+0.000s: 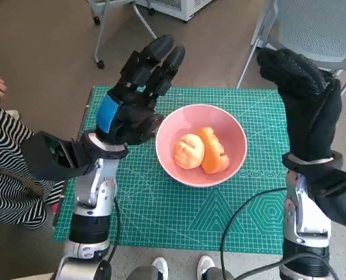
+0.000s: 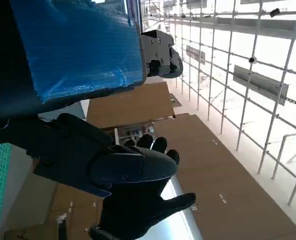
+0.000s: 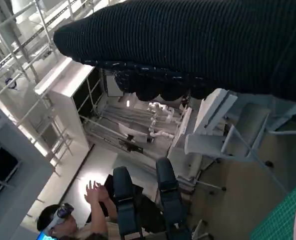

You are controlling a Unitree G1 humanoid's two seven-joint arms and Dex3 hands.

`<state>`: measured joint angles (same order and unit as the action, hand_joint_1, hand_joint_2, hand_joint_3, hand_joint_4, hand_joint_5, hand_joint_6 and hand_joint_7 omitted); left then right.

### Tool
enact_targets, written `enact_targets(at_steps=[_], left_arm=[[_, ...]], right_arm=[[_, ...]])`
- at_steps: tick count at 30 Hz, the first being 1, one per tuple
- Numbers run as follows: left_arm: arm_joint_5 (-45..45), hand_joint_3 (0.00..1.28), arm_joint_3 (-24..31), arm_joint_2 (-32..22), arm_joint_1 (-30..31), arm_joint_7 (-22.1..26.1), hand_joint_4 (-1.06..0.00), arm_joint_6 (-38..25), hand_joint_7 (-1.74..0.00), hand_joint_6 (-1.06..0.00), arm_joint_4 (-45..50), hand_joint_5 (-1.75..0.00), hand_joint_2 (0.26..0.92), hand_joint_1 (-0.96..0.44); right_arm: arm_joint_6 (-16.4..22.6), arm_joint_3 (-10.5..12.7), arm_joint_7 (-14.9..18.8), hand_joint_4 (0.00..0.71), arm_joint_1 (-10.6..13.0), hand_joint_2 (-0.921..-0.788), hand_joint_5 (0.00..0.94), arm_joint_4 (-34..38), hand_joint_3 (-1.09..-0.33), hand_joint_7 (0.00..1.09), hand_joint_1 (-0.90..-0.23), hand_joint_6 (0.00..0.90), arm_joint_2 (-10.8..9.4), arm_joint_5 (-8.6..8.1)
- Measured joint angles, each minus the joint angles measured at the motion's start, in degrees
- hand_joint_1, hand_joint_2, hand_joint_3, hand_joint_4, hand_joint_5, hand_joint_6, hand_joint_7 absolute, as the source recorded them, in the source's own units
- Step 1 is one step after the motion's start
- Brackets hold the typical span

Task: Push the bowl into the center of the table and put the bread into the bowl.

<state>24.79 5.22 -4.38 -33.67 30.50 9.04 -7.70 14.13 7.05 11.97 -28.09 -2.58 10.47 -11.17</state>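
Item count in the head view: one pink bowl [image 1: 201, 144], two pieces of bread inside it, one green cutting mat [image 1: 161, 204] covering the surface, two robot hands.

The bowl sits upright on the mat, roughly at the middle of the surface, opening upward. The pale bread piece [image 1: 189, 151] lies toward the left side of the bowl floor; it is rounded, so no clear long axis can be stated. The orange bread piece [image 1: 213, 150] lies just beside it on the right, touching it, with its long axis running from the far side of the bowl toward the near rim, slightly slanted.

The left robot hand [image 1: 139, 93] is raised over the left part of the mat, blue-taped back showing, fingers extended and spread toward the far edge, holding nothing. The bowl lies just to the right of this hand's palm; whether the hand touches the rim cannot be told from the head view. In the left wrist view the same hand [image 2: 83, 75] fills the upper left, with its fingers clear of any object.

The right robot hand [image 1: 304, 96] is raised near the right edge of the surface, gloved fingers extended upward, holding nothing. The bowl lies to its left, apart from it. The right wrist view shows the glove [image 3: 197, 45] as a dark band.

A person in striped clothing [image 1: 3, 169] is at the left of the surface.
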Motion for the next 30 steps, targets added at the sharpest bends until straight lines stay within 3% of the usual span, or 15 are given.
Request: enact_targets(at_steps=[21, 30], left_arm=[[-2.1, 0.34, 0.6, 0.1, 0.0, -0.9, -0.05, 5.5, -0.39, 0.0, -3.2, -0.03, 0.921, -0.67], [-2.1, 0.34, 1.1, -0.1, -0.1, -0.3, -0.05, 5.9, -0.39, 0.0, -4.5, -0.03, 0.921, -0.66]], right_arm=[[2.1, -0.1, -0.2, 0.238, 1.4, -0.921, 0.005, 1.2, -0.684, 0.56, -0.723, 0.118, -0.3, 0.46], [2.8, -0.5, -0.5, 0.24, 1.5, -0.921, 0.005, 2.6, -0.686, 0.56, -0.721, 0.111, -0.5, 2.35]])
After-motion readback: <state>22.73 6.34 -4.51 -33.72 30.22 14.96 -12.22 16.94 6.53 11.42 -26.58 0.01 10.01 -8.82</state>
